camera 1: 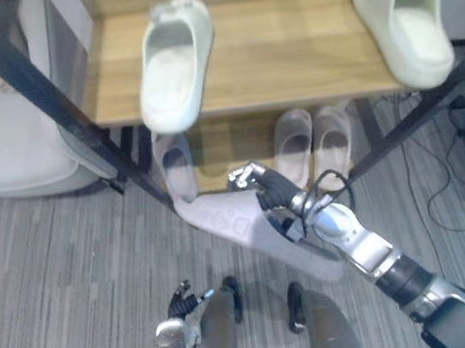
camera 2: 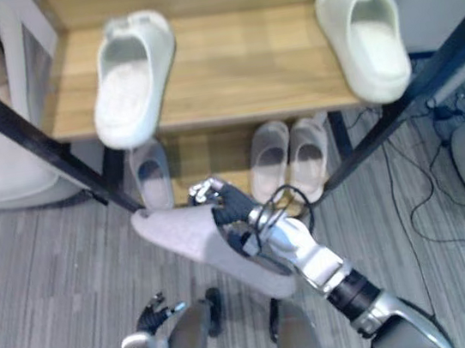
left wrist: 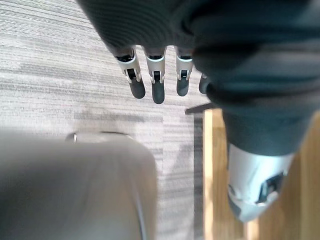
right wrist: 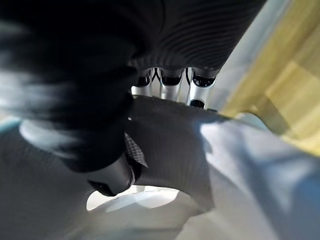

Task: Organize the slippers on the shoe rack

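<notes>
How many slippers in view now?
6. Top shelf: cream slipper at left, another at right. Lower shelf: lone grey slipper at left, grey pair at right. One held slipper in the right hand. More may hide under the top shelf.

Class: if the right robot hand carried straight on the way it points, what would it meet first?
Likely the lower shelf, bare between the lone slipper and the pair; depth is unclear. The right robot hand grips a grey slipper.
</notes>
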